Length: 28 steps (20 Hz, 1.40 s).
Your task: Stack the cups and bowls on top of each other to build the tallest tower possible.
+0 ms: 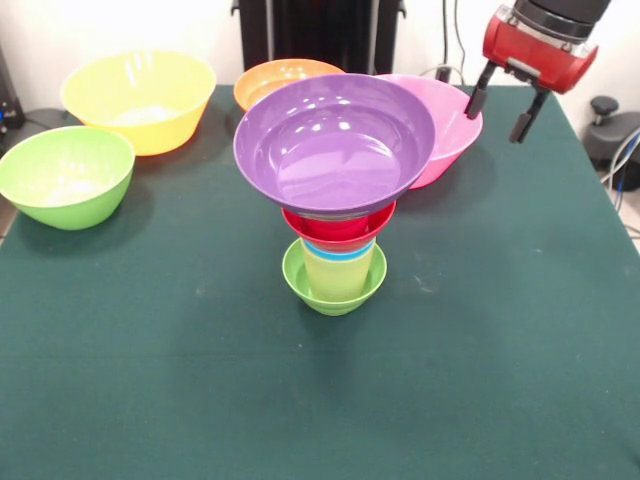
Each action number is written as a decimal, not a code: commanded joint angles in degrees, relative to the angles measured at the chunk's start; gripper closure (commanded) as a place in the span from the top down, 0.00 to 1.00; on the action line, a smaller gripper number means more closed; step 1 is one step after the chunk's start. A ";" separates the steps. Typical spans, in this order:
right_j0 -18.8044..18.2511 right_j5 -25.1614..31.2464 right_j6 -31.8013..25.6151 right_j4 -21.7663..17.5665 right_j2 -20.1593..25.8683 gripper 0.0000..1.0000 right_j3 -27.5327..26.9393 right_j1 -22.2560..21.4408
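The tower (335, 215) stands mid-table. Its base is the small lime-green bowl (300, 280). A pale yellow cup (340, 275) stands in it, with a blue cup's rim (340, 252) above. The small red bowl (338, 230) sits on those, and the wide purple bowl (335, 142) tops the pile, tilted toward the camera. The red cup is hidden. The pink bowl (450, 120) sits behind the tower, the orange bowl (275, 80) beside it. My gripper (503, 107) hangs open and empty at the upper right, just right of the pink bowl's rim.
The large yellow bowl (140, 98) sits at the back left. The large green bowl (65, 175) sits in front of it near the left edge. The green table (150, 380) stretches to the front. Cables and a stand lie past the right edge.
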 commanded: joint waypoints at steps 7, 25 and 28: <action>5.94 -7.27 15.42 4.95 7.40 1.00 10.24 1.77; -0.60 -8.86 8.08 1.44 4.67 1.00 8.95 2.89; -0.60 -9.36 8.05 1.06 4.58 1.00 9.35 2.39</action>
